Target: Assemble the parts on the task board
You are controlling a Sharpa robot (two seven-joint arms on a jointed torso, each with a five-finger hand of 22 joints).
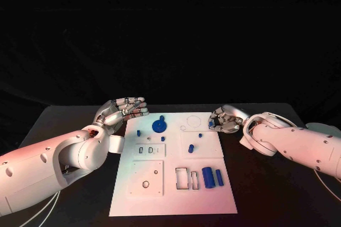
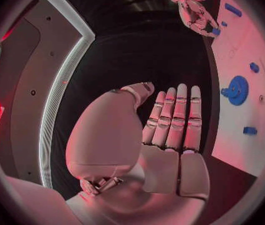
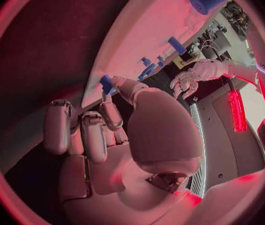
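Several blue parts, a gear (image 1: 160, 125) among them, dot the white task board (image 1: 174, 197); left hand (image 1: 124, 110) spread empty, right hand (image 1: 223, 119) pinching a small blue part (image 1: 212, 123).

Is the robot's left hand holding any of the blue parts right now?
No, the left hand is empty, its fingers straight and side by side beside the task board, clear of the blue gear.

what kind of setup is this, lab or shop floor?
Likely a robotics lab test bench: black table against dark drapes, white task board with cut-outs, loose blue parts like a gear, and two robot hands, left and right.
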